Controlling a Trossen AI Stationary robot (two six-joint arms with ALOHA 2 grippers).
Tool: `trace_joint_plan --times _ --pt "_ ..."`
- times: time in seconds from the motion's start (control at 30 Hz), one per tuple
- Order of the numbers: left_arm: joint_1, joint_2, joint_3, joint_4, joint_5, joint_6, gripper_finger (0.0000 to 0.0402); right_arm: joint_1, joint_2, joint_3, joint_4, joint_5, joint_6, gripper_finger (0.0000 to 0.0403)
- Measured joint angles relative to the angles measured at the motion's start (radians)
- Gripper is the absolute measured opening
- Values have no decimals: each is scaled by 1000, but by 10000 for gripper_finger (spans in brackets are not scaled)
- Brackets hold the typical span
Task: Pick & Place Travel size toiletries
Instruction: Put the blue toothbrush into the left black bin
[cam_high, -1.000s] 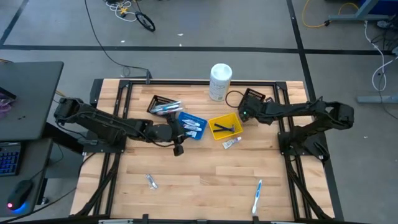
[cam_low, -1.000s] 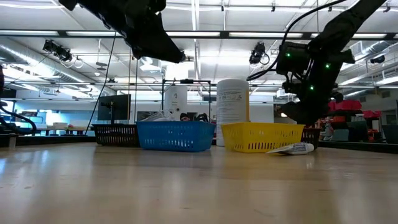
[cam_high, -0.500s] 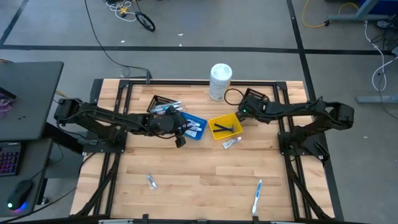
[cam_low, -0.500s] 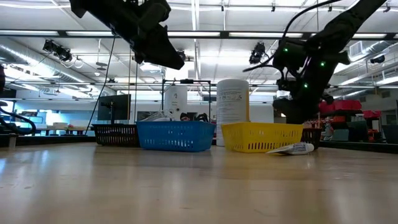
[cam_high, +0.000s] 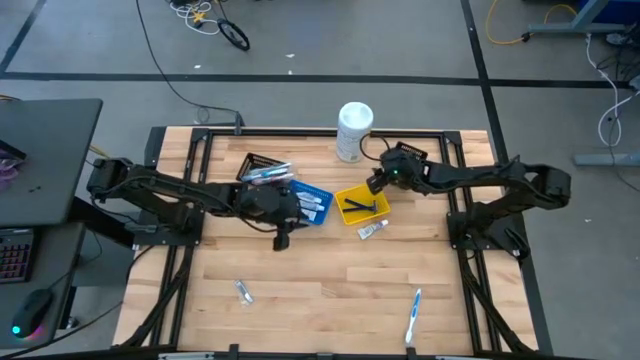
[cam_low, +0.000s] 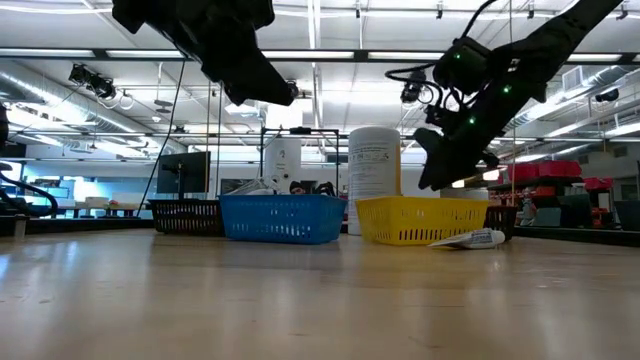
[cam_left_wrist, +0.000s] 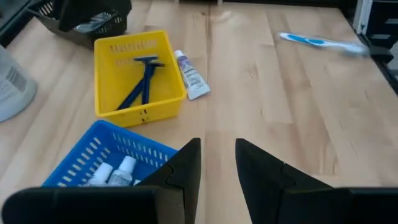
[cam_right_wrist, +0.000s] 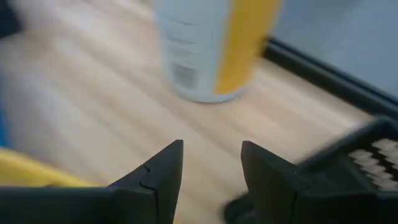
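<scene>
Right hand (cam_right_wrist: 210, 163) spread, empty; white cylindrical canister (cam_right_wrist: 208, 46) ahead, top cut off, label print unreadable. Left hand (cam_left_wrist: 217, 163) spread, empty; small white tube (cam_left_wrist: 190, 74) beyond, writing illegible.

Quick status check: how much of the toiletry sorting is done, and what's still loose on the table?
Done: razors in the yellow bin, small tubes in the blue bin, items in the black bin. In hand: nothing; left gripper and right gripper are open and empty. Left: tube beside the yellow bin, toothbrush, small item.
</scene>
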Motion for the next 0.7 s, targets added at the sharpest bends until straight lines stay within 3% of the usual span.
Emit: trace_joint_plan --times 0.13,0.27,0.37,0.57,0.7 --pt "1 0 0 -2 -32 -18 108 45 -31 41 -82 -156 5 169" --pt "1 0 0 -2 -87 12 108 176 -77 201 -386 -229 144 148" --pt "1 0 0 -2 -113 51 108 297 -83 313 -606 -386 262 136" --pt "1 0 0 -14 -124 33 108 568 -83 400 -827 -719 791 133" --pt "1 0 0 -23 -124 15 108 743 -78 384 -863 -795 1175 133"
